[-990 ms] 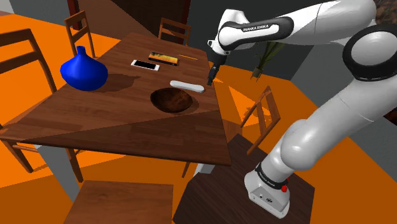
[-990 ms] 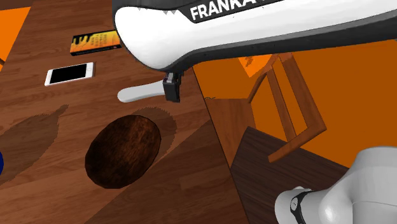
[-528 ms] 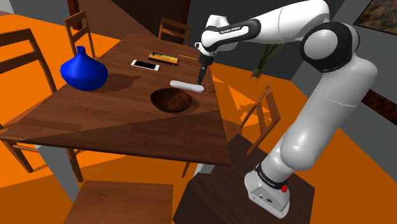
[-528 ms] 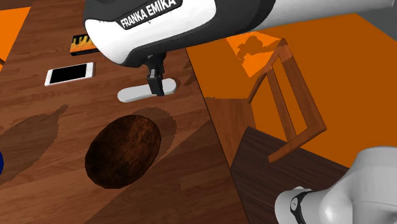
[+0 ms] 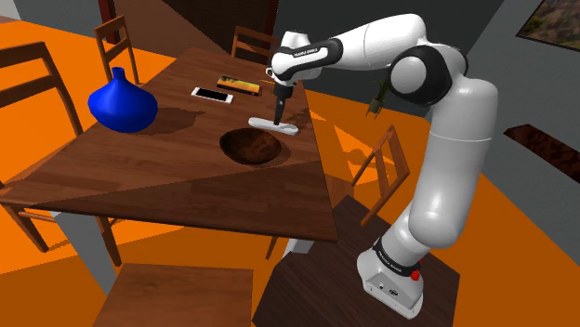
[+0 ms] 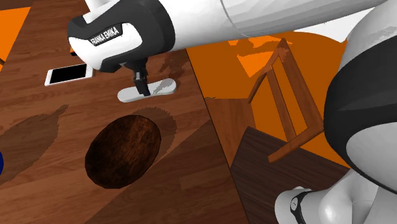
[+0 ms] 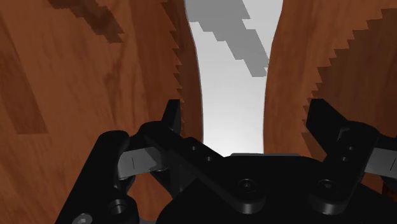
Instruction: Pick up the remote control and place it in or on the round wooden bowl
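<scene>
Wrist view: remote (image 7: 232, 95) between the jaws, far end cut by the picture's edge, near end hidden under gripper (image 7: 247, 114) body. Second exterior view: a finger (image 6: 141, 84) covers the remote's middle, arm hides one end of phone (image 6: 63, 75) beyond the jaws, vase (image 6: 1, 163) cut by edge. Book (image 5: 238, 85) print too small to read.

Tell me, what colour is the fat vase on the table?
The round-bellied vase is deep blue; shoulder view shows best.
</scene>
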Robot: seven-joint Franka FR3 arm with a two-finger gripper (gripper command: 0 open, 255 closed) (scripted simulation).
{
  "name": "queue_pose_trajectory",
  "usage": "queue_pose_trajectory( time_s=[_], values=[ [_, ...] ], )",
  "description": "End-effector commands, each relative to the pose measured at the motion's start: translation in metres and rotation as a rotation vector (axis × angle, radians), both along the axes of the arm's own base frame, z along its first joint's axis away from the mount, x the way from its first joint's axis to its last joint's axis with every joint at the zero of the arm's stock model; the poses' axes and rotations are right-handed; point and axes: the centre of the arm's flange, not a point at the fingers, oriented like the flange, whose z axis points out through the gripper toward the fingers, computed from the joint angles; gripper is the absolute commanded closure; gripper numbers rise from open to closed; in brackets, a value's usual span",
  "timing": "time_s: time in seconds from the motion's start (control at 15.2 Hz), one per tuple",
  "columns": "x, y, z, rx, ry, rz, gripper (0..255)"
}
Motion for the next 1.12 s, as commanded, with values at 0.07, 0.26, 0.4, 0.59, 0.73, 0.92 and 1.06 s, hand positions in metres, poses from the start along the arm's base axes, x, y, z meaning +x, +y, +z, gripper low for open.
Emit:
queue_pose_trajectory(
  time_s=[0.07,0.26,0.4,0.59,0.73,0.92,1.06],
  values=[
    [0.004,-0.002,-0.016,0.000,0.000,0.006,0],
    [0.004,-0.002,-0.032,0.000,0.000,0.006,0],
    [0.004,-0.002,-0.035,0.000,0.000,0.006,0],
    [0.004,-0.002,-0.035,0.000,0.000,0.006,0],
    [0.004,-0.002,-0.035,0.000,0.000,0.006,0],
    [0.004,-0.002,-0.035,0.000,0.000,0.006,255],
    [0.004,-0.002,-0.035,0.000,0.000,0.006,255]
  ],
)
